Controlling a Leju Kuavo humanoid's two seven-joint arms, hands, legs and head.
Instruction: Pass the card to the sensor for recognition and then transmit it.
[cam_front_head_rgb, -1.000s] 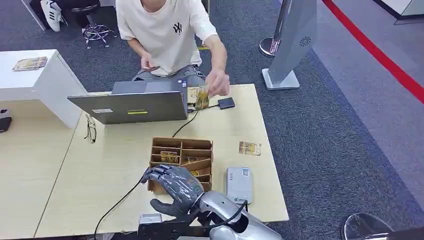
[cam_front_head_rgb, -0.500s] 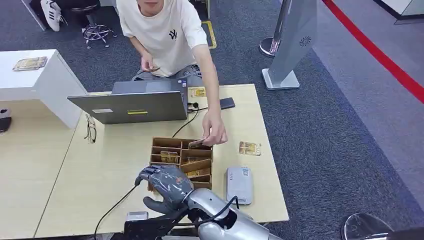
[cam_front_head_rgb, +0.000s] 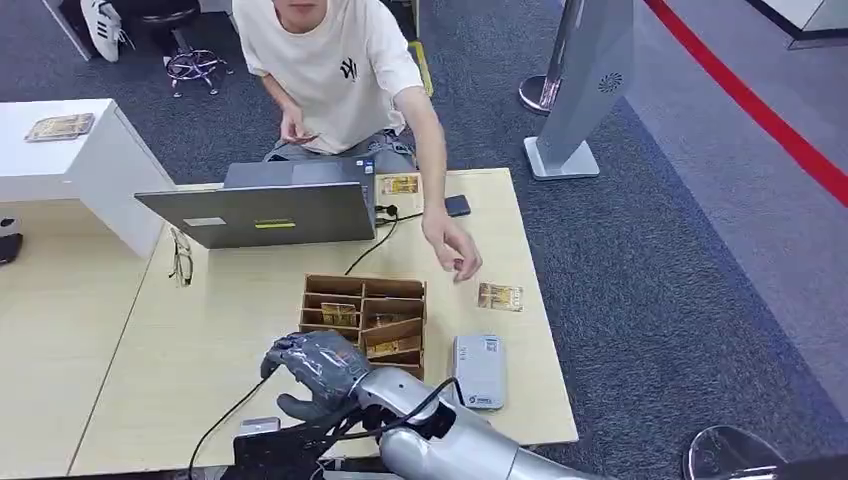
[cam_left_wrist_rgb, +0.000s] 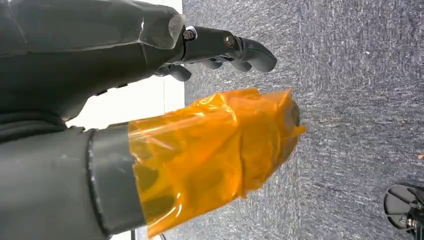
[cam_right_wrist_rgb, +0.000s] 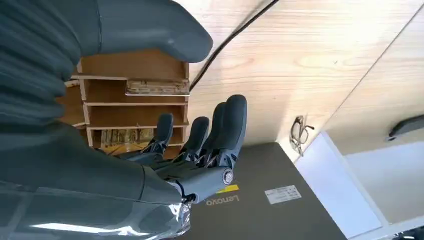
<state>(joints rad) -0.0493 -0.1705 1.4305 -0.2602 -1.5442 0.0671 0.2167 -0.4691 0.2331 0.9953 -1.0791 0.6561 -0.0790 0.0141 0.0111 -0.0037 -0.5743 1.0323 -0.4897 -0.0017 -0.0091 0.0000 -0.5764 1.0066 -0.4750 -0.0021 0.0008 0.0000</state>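
A wooden card rack (cam_front_head_rgb: 364, 318) is taken as landmark, standing on the light wooden counter (cam_front_head_rgb: 230, 330). Cards are seen in several of its slots; one gold card (cam_front_head_rgb: 339, 314) is lodged in a left compartment and another (cam_front_head_rgb: 384, 347) in a slot nearer the robot. In the right wrist view, a card (cam_right_wrist_rgb: 157, 88) lies across one shelf of the rack.

The right robot hand (cam_front_head_rgb: 312, 372) is held just at the rack's near left corner, above the counter. Its fingers (cam_right_wrist_rgb: 220, 131) are partly curled and slightly apart, thumb spread; nothing is held in it.

The left robot hand (cam_left_wrist_rgb: 220, 47) is seen in its wrist view over grey carpet beside a white edge. Its thumb is wrapped in orange film, its dark fingers are extended, and nothing is seen in it.

A grey card reader (cam_front_head_rgb: 477, 369) lies just right of the rack. A further card (cam_front_head_rgb: 499, 296) lies on the counter beyond the reader, right of the rack. A person's hand (cam_front_head_rgb: 452, 248) is held above the counter, beyond the rack's far right corner, near that card. A grey laptop (cam_front_head_rgb: 262, 208) stands beyond the rack, with a cable (cam_front_head_rgb: 372, 245) running from it towards the rack. Glasses (cam_front_head_rgb: 180, 257) lie to the rack's far left.
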